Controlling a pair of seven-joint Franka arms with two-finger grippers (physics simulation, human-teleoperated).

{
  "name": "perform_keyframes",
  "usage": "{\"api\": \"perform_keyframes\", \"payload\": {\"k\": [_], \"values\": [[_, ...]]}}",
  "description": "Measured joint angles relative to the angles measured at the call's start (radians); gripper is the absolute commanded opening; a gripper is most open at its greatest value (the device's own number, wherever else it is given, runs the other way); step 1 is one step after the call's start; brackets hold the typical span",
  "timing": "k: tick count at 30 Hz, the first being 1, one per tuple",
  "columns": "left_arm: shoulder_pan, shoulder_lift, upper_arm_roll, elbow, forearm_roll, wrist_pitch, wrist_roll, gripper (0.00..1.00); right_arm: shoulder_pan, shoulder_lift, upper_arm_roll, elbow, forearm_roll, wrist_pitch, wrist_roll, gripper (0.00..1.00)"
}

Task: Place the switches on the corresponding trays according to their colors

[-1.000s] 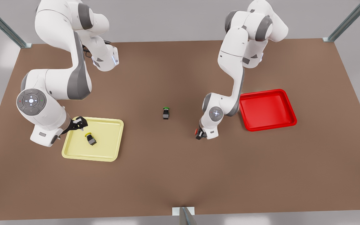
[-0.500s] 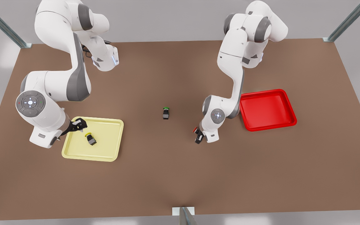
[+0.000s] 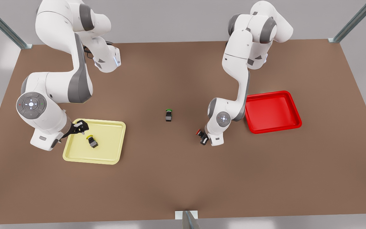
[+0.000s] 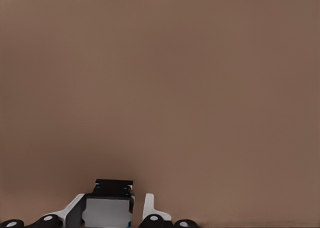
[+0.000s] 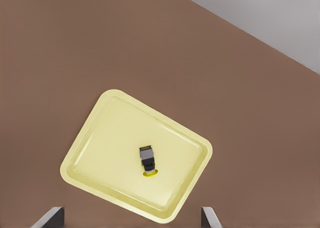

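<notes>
Halfway: yellow switch (image 3: 92, 142) sits in the yellow tray (image 3: 113, 125), right hand (image 3: 80, 126) spread wide above. Left hand (image 3: 203, 138) is clamped on the red switch (image 3: 199, 132), well short of the red tray (image 3: 272, 111).

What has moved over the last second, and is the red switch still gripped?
The left gripper, shut on the red switch, has lifted it and drifted slightly toward the red tray. The right gripper stays open above the yellow tray. The yellow switch and green-capped switch have not moved.

Brown table (image 3: 176, 178) — yellow tray (image 3: 116, 127), red tray (image 3: 294, 111), green-capped switch (image 3: 168, 115) btwn them.
</notes>
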Motion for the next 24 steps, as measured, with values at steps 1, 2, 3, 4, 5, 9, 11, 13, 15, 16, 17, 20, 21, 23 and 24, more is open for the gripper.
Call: {"api": "perform_keyframes", "payload": {"k": [1, 2, 3, 4, 5, 9, 11, 13, 15, 16, 17, 20, 21, 23, 24], "values": [[0.000, 0.000, 0.000, -0.001, 0.001, -0.001, 0.004, 0.50, 0.000, 0.000, 0.000, 0.001, 0.000, 0.000, 0.000, 1.00], [-0.001, 0.000, 0.000, -0.003, 0.002, -0.002, 0.018, 0.43, 0.000, 0.000, 0.000, 0.001, 0.000, 0.000, 0.000, 1.00], [-0.001, 0.001, 0.000, -0.003, 0.002, -0.003, 0.021, 0.43, 0.000, 0.000, 0.000, 0.001, 0.000, 0.000, 0.000, 1.00], [-0.001, 0.001, 0.000, -0.002, 0.003, -0.004, 0.020, 0.43, 0.000, 0.000, -0.001, 0.001, -0.001, 0.000, 0.000, 1.00], [-0.001, 0.001, 0.000, -0.002, 0.005, -0.005, 0.019, 0.43, 0.000, 0.001, -0.001, 0.001, 0.000, 0.000, 0.000, 1.00], [-0.001, -0.003, 0.000, -0.002, 0.027, -0.008, 0.015, 0.45, 0.001, 0.001, 0.000, 0.001, -0.001, 0.000, 0.000, 1.00], [-0.001, -0.018, 0.000, -0.001, 0.035, -0.024, 0.012, 0.46, 0.001, 0.000, 0.000, 0.001, 0.000, 0.000, 0.000, 1.00], [-0.001, -0.038, 0.000, -0.001, 0.039, -0.049, 0.009, 0.46, 0.000, 0.000, -0.001, 0.001, 0.000, 0.000, 0.000, 1.00], [0.004, -0.064, 0.000, -0.004, 0.039, -0.068, 0.011, 0.46, 0.000, 0.002, 0.000, 0.001, -0.001, 0.000, 0.000, 1.00], [0.014, -0.104, 0.001, -0.013, 0.040, -0.109, 0.014, 0.46, 0.000, 0.001, -0.001, 0.001, 0.000, 0.000, 0.000, 1.00], [0.026, -0.167, 0.002, -0.039, 0.045, -0.148, 0.014, 0.46, 0.001, 0.002, 0.000, 0.001, 0.000, 0.000, 0.000, 1.00], [0.081, -0.292, 0.001, -0.162, 0.085, -0.155, 0.097, 0.46, 0.002, 0.001, -0.001, 0.001, 0.000, 0.000, 0.000, 1.00], [0.110, -0.324, 0.002, -0.203, 0.095, -0.153, 0.151, 0.46, 0.002, 0.000, -0.001, 0.001, 0.000, 0.000, 0.000, 1.00], [0.193, -0.388, 0.002, -0.285, 0.113, -0.150, 0.273, 0.47, 0.003, 0.000, 0.000, 0.001, 0.000, 0.000, 0.000, 1.00], [0.232, -0.413, 0.000, -0.313, 0.131, -0.148, 0.302, 0.47, 0.003, 0.000, -0.001, 0.001, 0.000, 0.000, 0.000, 1.00]]}}
